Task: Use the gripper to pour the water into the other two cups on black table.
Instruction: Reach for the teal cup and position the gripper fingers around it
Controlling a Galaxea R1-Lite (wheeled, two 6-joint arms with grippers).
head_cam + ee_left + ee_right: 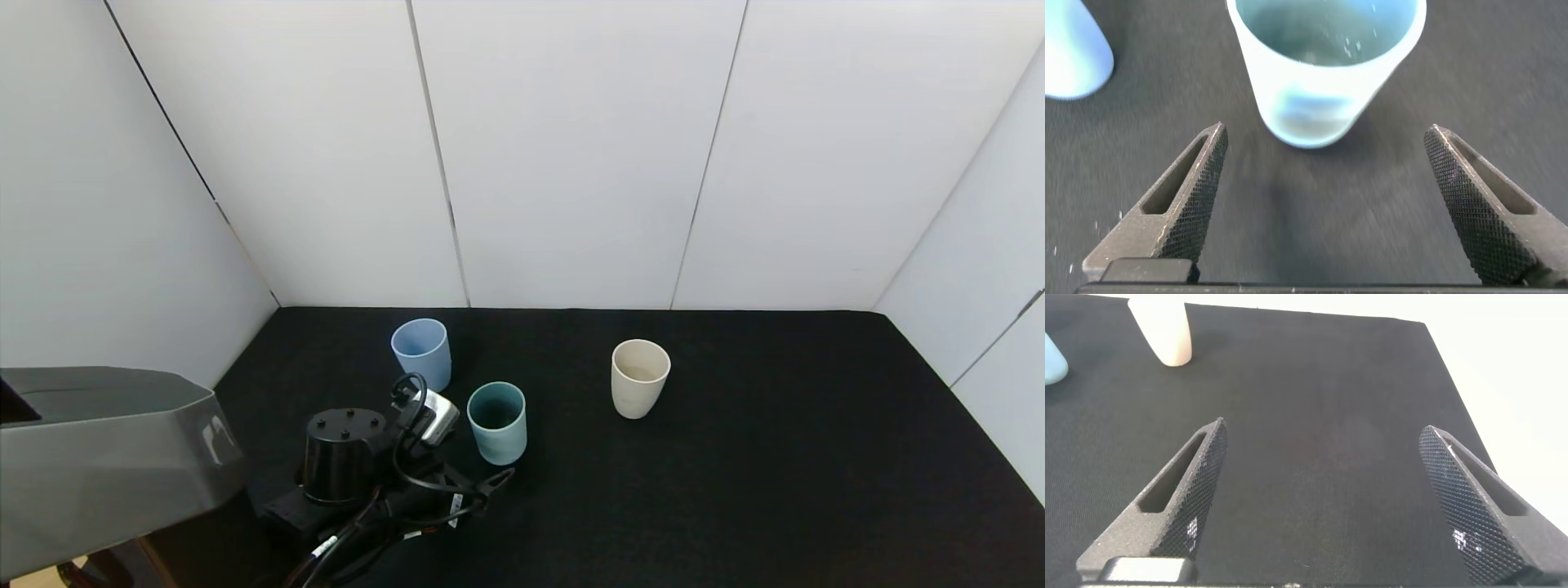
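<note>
The teal-green tumbler (pixel 497 421) stands upright on the black table (pixel 735 490). The light blue cup (pixel 422 353) stands behind it to the left, and the cream-beige cup (pixel 639 377) to the right. My left gripper (pixel 482 469) is low on the table just short of the teal tumbler. In the left wrist view the left gripper (pixel 1327 139) is open and empty, with the tumbler (pixel 1323 65) just beyond its fingertips and the light blue cup (pixel 1074 49) to one side. Small glints show inside the tumbler; the water itself is not clear. My right gripper (pixel 1323 437) is open and empty over bare table.
White wall panels (pixel 571 163) close the table at the back and both sides. The right wrist view shows the cream-beige cup (pixel 1163 331) far off and the table's edge (pixel 1454 384) against the wall. My left arm's grey casing (pixel 106 449) fills the lower left.
</note>
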